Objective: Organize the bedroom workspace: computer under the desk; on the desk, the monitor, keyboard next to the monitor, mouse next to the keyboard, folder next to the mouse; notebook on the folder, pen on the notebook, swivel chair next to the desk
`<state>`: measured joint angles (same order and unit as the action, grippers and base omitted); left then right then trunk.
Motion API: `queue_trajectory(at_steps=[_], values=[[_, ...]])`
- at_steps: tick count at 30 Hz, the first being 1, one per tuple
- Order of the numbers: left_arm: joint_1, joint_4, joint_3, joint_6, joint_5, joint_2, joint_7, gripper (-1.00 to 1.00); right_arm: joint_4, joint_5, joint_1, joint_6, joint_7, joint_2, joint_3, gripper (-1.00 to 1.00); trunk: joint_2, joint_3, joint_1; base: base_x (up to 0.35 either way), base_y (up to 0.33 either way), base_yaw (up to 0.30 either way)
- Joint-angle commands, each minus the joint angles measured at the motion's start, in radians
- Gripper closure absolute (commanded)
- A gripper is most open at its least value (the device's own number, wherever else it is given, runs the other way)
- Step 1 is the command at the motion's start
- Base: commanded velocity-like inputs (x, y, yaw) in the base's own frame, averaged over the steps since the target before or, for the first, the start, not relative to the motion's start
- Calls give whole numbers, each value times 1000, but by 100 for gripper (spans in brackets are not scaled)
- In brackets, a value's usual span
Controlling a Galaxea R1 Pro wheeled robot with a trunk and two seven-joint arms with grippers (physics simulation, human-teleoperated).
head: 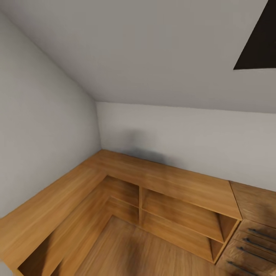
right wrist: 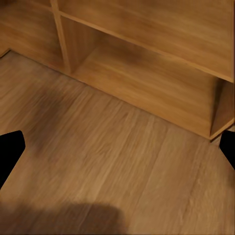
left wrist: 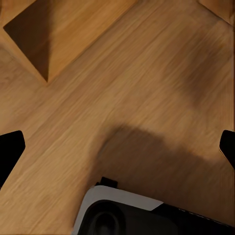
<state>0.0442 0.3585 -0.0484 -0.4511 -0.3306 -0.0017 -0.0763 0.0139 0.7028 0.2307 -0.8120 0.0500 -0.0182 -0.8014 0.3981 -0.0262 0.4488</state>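
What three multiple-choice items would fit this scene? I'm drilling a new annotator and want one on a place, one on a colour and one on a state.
1. In the head view, where does the drawer cabinet stand?
A. At the right end of the shelf unit
B. In the wall corner
C. On top of the shelf unit

2. What colour is the L-shaped shelf unit?
A. White
B. Black
C. Warm brown wood

3. How is the right gripper?
A. Shut on a pen
B. Open, holding nothing
C. Shut on a folder

Answers:
1 A: the cabinet, with its dark bar handles, adjoins the shelf unit's right end.
2 C: its top and compartments show wood grain.
3 B: its black fingertips sit far apart, with just wood floor between them.
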Motion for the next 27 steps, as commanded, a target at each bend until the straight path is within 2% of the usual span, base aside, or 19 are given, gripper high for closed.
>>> queue_trajectory(at_steps=[1, 11, 27], values=[[0, 2, -5, -1, -1, 0, -8, -100, 1, 1, 1, -3, 5, 0, -8, -100, 2, -2, 1, 320, 6, -160], [0, 2, -5, -1, -1, 0, -8, -100, 1, 0, 1, -3, 5, 0, -9, -100, 2, -2, 1, 250, 2, -224], [0, 2, -5, -1, -1, 0, -7, -100, 1, 1, 1, -3, 5, 0, -9, -100, 2, -2, 1, 36, 0, -258]])
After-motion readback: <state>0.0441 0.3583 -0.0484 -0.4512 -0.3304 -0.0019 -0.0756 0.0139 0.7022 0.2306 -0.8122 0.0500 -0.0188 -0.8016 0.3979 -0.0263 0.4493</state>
